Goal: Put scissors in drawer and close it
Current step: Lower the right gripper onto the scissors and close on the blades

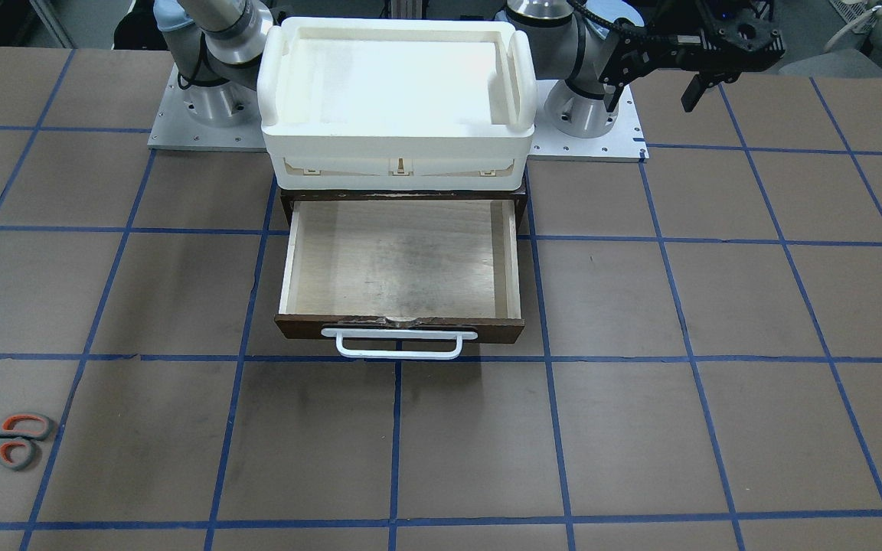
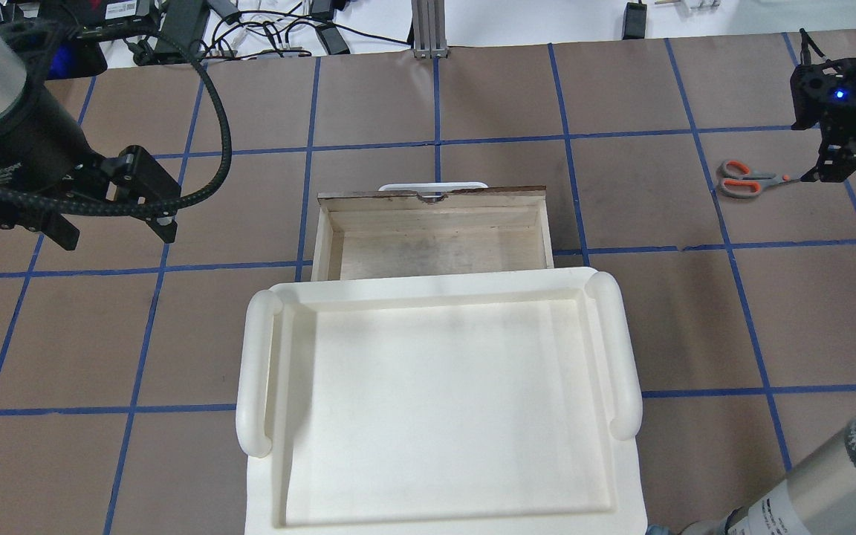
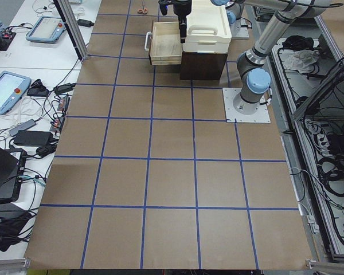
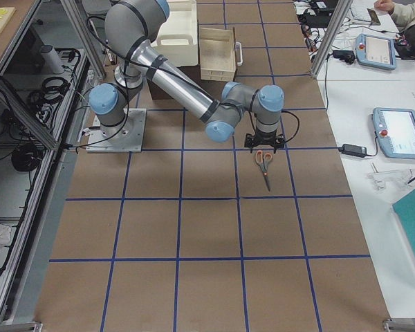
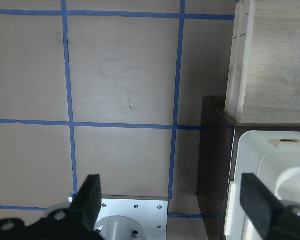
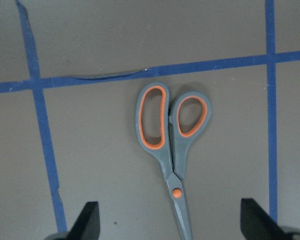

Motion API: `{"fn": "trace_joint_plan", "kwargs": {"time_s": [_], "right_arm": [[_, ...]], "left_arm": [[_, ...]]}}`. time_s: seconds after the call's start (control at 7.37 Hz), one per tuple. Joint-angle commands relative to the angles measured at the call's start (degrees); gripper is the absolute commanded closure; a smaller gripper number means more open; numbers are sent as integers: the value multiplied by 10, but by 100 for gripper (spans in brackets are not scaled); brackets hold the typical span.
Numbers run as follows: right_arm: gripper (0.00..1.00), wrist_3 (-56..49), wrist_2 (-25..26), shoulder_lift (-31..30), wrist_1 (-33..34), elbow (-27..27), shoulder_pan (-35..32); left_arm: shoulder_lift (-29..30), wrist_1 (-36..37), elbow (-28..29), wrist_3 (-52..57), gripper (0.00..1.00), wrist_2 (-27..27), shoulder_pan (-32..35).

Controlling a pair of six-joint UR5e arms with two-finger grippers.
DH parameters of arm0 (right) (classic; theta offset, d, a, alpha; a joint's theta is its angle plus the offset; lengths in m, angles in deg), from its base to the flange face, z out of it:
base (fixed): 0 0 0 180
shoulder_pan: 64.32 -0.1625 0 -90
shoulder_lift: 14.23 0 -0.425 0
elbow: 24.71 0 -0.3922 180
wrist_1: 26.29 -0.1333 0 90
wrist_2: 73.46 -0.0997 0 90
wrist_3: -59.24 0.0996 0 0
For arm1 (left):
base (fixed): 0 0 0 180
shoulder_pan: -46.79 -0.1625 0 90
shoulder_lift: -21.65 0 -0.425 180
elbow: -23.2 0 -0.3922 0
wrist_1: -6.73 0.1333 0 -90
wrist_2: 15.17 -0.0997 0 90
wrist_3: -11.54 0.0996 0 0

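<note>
Grey scissors fill right wrist view — drawer, left.

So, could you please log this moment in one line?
scissors on table; drawer open, empty; right gripper open above scissors; left gripper open, empty

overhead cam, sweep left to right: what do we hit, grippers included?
left gripper → drawer → scissors → right gripper
</note>
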Motion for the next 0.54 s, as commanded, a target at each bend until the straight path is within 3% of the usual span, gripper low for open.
{"fn": "trace_joint_plan", "kwargs": {"time_s": [0.0,0.41], "right_arm": [[1,-48,-10,45,27,-11,2],[1,-92,-18,92,27,-55,2]], "left_arm": [[0,0,0,0,0,0,0],[0,-1,0,0,0,0,0]]}}
